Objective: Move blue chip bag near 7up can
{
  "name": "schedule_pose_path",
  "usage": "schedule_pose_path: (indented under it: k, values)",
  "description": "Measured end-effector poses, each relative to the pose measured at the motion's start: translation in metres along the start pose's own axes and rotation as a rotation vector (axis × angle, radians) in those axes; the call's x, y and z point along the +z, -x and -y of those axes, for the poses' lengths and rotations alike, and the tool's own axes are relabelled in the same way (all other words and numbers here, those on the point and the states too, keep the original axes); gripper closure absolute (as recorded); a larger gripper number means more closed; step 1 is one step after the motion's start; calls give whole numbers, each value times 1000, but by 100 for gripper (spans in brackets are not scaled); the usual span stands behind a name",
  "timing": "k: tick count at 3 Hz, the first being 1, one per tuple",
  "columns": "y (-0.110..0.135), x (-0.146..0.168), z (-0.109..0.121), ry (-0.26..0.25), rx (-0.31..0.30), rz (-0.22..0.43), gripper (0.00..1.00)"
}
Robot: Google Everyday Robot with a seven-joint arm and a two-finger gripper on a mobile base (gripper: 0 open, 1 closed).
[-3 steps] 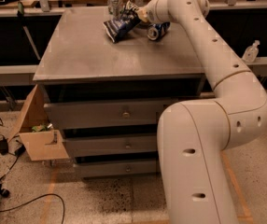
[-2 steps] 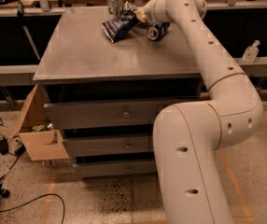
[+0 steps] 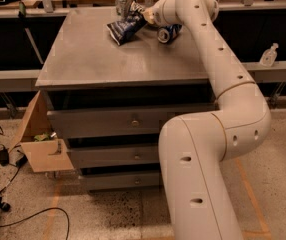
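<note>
Shows the blue chip bag [image 3: 126, 30] lying crumpled toward the far edge of the grey cabinet top [image 3: 83, 59], just in front of the upright 7up can [image 3: 123, 2] and apparently already close enough for the task.

Judged risks from here: tipping the can, or shoving it off the rear edge, with any further push toward the back. Dragging the bag away from the can on pulling back, should the foil catch. Nudging the blue can [image 3: 167, 33], lying on its side just right of the bag under the arm [image 3: 208, 49], and setting it rolling.

Places the gripper [image 3: 144, 15] at the bag's far right corner, near the 7up can, touching the foil or nearly so. Cannot tell whether clamped on the bag or let go.
</note>
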State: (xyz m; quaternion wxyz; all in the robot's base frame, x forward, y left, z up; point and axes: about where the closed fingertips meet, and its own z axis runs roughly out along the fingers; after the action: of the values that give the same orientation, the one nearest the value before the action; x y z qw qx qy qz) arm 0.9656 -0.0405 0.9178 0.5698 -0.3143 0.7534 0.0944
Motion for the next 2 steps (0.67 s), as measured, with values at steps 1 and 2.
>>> schedule_pose_path:
  k: [1, 2]
  values:
    - [-1, 2, 3, -10, 15, 0, 59]
    - [0, 0, 6, -25, 22, -4, 36]
